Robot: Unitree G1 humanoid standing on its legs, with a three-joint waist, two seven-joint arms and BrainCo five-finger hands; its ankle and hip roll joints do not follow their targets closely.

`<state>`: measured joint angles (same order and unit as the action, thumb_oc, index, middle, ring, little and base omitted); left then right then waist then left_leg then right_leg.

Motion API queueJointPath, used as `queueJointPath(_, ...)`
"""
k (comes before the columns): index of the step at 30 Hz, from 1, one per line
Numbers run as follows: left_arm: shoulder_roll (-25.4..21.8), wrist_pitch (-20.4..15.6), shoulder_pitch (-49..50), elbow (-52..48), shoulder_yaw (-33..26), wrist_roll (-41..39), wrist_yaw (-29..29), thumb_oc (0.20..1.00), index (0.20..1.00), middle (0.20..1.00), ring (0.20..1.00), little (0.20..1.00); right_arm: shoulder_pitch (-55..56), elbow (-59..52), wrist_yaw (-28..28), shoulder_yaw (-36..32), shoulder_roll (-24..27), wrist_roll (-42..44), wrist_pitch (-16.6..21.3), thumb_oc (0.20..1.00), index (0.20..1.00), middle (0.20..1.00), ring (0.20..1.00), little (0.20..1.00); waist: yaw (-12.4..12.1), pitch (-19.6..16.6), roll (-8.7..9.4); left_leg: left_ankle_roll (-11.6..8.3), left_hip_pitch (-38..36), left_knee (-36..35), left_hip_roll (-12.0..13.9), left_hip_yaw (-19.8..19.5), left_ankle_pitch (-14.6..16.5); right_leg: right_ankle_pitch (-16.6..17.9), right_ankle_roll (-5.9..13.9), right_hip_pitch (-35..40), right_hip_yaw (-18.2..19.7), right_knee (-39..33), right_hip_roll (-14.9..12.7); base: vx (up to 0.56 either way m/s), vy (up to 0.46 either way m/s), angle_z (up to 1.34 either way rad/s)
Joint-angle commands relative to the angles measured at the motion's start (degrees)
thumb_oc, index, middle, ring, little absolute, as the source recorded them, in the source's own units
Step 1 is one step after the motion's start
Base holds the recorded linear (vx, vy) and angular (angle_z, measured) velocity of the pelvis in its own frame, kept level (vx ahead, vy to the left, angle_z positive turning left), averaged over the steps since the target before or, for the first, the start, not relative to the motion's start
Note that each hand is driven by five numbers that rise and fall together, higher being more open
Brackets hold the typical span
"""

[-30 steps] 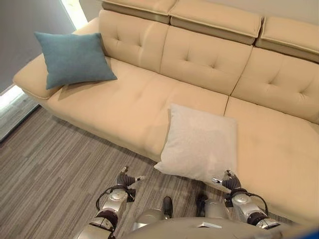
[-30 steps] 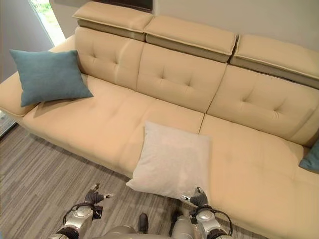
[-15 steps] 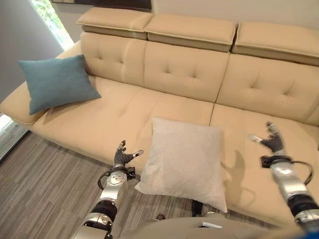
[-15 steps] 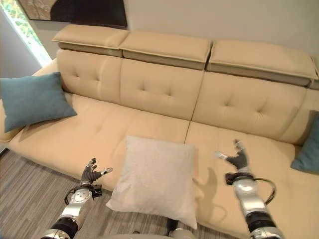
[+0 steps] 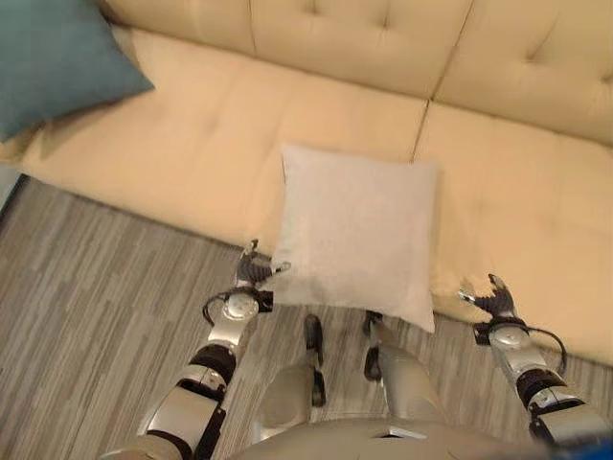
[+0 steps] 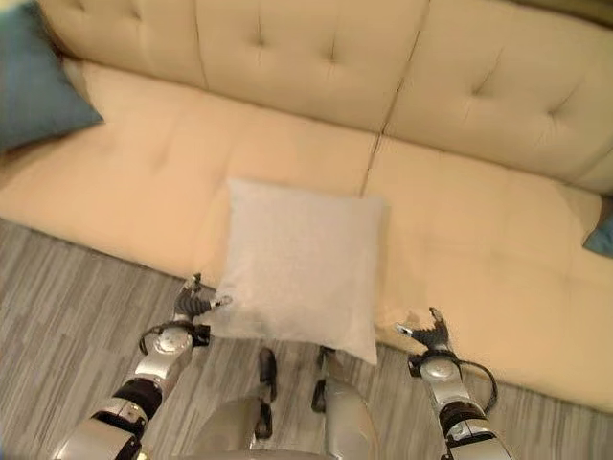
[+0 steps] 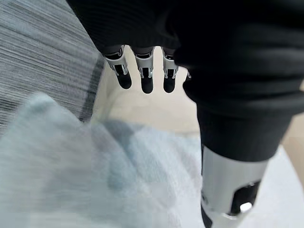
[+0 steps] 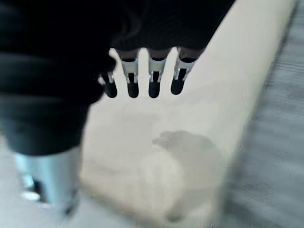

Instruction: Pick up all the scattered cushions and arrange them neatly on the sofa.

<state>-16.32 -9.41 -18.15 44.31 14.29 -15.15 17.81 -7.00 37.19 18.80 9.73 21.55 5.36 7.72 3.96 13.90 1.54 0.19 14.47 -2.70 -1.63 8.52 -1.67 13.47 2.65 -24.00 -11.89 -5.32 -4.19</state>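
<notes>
The light grey cushion (image 5: 356,230) lay flat on the front of the beige sofa (image 5: 192,163), its near edge hanging over the seat front toward the grey striped floor (image 5: 86,287). A teal cushion (image 5: 53,57) sat at the far left end of the seat, and the edge of another teal cushion (image 6: 601,235) showed at the right end.

The left hand (image 5: 253,271) was at the grey cushion's near left corner, fingers straight and spread, holding nothing; whether it touched the cloth could not be told. The right hand (image 5: 492,298) hovered low before the seat front, apart from the cushion's near right corner, fingers also relaxed and empty.

Judgement: step in hand was framing the cushion with 2 hands. To do it well, the right hand likely needed to come in to the right edge so both sides got pressed evenly. A grip on 1 corner alone would probably let the soft cushion sag or slip off the edge.
</notes>
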Motion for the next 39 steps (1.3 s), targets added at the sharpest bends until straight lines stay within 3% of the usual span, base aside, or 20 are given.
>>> queueJointPath(1,0.07,-3.1,-2.7,1.23,-0.01,-0.33,1.87,1.0,1.0,1.0,1.0,1.0,-4.32,5.7,1.99,1.7,-0.82,-1.8,0.68,1.0,1.0,1.0,1.0,1.0,-1.15,-5.63,0.43,-3.53,6.16,3.97,0.96,-3.13,1.09,-6.1,7.29,3.09,1.41,2.39,-2.44,-0.05,-0.019,-0.18)
queueJointPath(3,1.08,-3.6,-6.01,3.13,1.49,-1.71,2.19,1.0,1.0,1.0,1.0,1.0,-9.35,7.59,2.82,4.34,-2.05,-1.23,1.59,1.0,1.0,1.0,1.0,1.0,-1.4,-5.02,0.36,-3.58,9.38,5.37,0.77,-3.19,1.1,-5.67,7.2,0.14,1.77,3.01,-2.87,-0.11,0.01,0.05)
queueJointPath(4,0.09,-3.87,-5.71,2.91,1.56,-1.55,1.84,1.0,1.0,1.0,1.0,1.0,-10.5,5.62,-1.14,-0.29,-2.51,8.58,4.65,1.0,1.0,1.0,1.0,1.0,-1.43,-4.79,0.05,-3.51,10.32,5.75,0.76,-3.18,1.02,-5.53,7.21,-0.74,1.53,3.23,-3.25,-0.12,0.003,0.09)
queueJointPath(5,0.17,-3.54,-7.14,3.19,1.62,-3.35,0.83,1.0,1.0,1.0,1.0,1.0,-12.62,17.32,0.84,0.24,-1.16,6.48,1.58,1.0,1.0,1.0,1.0,1.0,-1.68,-4.88,0.01,-3.66,11.2,5.78,0.69,-3.47,1.0,-5.58,7.23,-1.38,1.08,3.37,-3.44,-0.05,-0.015,0.0)
queueJointPath(8,0.08,-4.35,-14.12,9.02,4.89,-5.66,1.65,1.0,1.0,1.0,1.0,1.0,-20.23,24.74,2.26,2.84,-2.68,11.25,0.82,1.0,1.0,1.0,1.0,1.0,-2.03,-4.19,-0.25,-3.99,14.06,5.25,0.54,-3.57,-0.04,-4.94,7.34,-4.93,1.16,3.8,-3.83,-0.07,-0.005,0.21)
queueJointPath(11,-0.51,-4.95,-16.52,8.07,5.23,-6.22,2.13,1.0,1.0,1.0,1.0,1.0,-23.79,26.03,2.32,3.72,-3.08,12.57,0.97,1.0,1.0,1.0,1.0,1.0,-2.29,-3.55,-0.63,-4.17,15.7,4.83,0.46,-3.69,-0.72,-4.61,7.46,-6.95,1.21,3.82,-4.07,-0.05,0.032,0.03)
queueJointPath(20,1.46,-6.23,-21.47,4.69,5.94,-8.55,3.21,1.0,1.0,1.0,1.0,1.0,-29.85,20.63,3.41,5.61,-5.37,15.1,3.78,1.0,1.0,1.0,1.0,1.0,-2.56,-2.8,-1.0,-4.39,20.69,4.03,0.02,-4.22,-1.85,-3.37,8.2,-12.38,1.96,3.4,-4.66,-0.01,0.015,0.03)
queueJointPath(31,8.83,-7.27,-19.33,3.56,8.29,-12.57,4.15,1.0,1.0,1.0,1.0,1.0,-31.75,10.97,2.24,10.2,-15.32,20.49,8.01,1.0,1.0,1.0,1.0,1.0,-2.98,-3.16,-0.54,-4.59,18.89,2.95,-0.05,-4.84,-1.93,-3.03,8.28,-11.09,1.6,2.44,-4.66,0.01,0.0,0.0)
queueJointPath(32,9.55,-7.54,-19.35,4.08,8.51,-14.49,3.57,0.834,0.834,0.834,0.834,0.834,-32.09,10.43,1.72,10.63,-16.43,22.54,8.47,1.0,1.0,1.0,1.0,1.0,-3.04,-3.11,-0.59,-4.62,18.9,2.93,-0.08,-4.92,-1.99,-2.99,8.26,-11.12,1.49,2.45,-4.67,0.0,-0.005,0.03)
queueJointPath(33,11.03,-8.25,-18.79,4.13,8.15,-18.91,2.97,0.2,0.2,0.2,0.2,0.2,-31.94,8.88,0.68,10.81,-18.42,26.86,9.69,0.2,0.2,0.2,0.2,0.2,-3.17,-3.09,-0.58,-4.68,18.7,2.9,-0.06,-5.1,-1.97,-3.0,8.29,-10.89,1.37,2.36,-4.73,0.0,-0.01,0.03)
queueJointPath(39,12.25,-8.92,-16.59,2.66,7.61,-22.15,2.4,0.2,0.2,0.2,0.2,0.2,-29.88,4.56,-0.72,11.73,-19.73,29.84,11.29,0.2,0.2,0.2,0.2,0.2,-3.56,-3.07,-0.06,-4.92,16.1,2.66,0.19,-5.23,-1.67,-3.12,8.38,-8.07,0.93,2.0,-4.68,0.01,-0.012,0.0)
